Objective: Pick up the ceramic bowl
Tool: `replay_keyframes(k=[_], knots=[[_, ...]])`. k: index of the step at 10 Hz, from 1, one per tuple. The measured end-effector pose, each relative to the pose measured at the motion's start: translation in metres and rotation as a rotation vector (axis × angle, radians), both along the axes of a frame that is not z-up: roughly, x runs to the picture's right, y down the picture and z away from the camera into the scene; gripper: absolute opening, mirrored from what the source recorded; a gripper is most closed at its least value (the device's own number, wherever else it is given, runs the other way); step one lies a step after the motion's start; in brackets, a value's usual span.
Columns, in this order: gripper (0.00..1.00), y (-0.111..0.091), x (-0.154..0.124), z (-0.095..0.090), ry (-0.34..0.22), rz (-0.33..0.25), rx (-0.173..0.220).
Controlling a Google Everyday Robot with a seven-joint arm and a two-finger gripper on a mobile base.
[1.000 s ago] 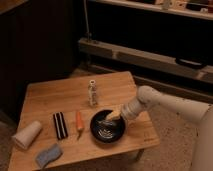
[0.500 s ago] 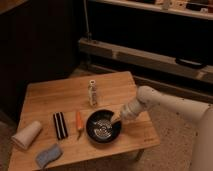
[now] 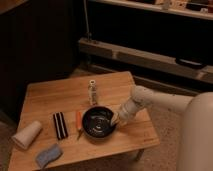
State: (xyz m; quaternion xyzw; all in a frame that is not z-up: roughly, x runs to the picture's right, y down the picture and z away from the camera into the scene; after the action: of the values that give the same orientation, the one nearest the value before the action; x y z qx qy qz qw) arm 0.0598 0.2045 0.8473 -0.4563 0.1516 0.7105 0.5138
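Observation:
The ceramic bowl (image 3: 99, 123), round, shallow and glossy black with pale swirl marks inside, sits on the wooden table (image 3: 55, 95) near its front middle. My gripper (image 3: 116, 120) is at the bowl's right rim, low over the table, with the white arm (image 3: 150, 100) reaching in from the right. The bowl rests flat on the table.
An orange stick-like item (image 3: 78, 121) and a black rectangular item (image 3: 60, 125) lie just left of the bowl. A small bottle (image 3: 92, 91) stands behind it. A white cup (image 3: 27, 134) lies on its side at the left, and a blue-grey sponge (image 3: 48, 155) lies near the front edge.
The bowl has shifted slightly left on the table. My gripper, over the bowl's inside a second ago, now sits at its right rim.

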Motion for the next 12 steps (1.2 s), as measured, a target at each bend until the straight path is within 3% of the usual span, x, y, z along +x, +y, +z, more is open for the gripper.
replay_keyframes(k=[12], knots=[[0.0,0.0008,0.0046,0.0002,0.005,0.001,0.0]])
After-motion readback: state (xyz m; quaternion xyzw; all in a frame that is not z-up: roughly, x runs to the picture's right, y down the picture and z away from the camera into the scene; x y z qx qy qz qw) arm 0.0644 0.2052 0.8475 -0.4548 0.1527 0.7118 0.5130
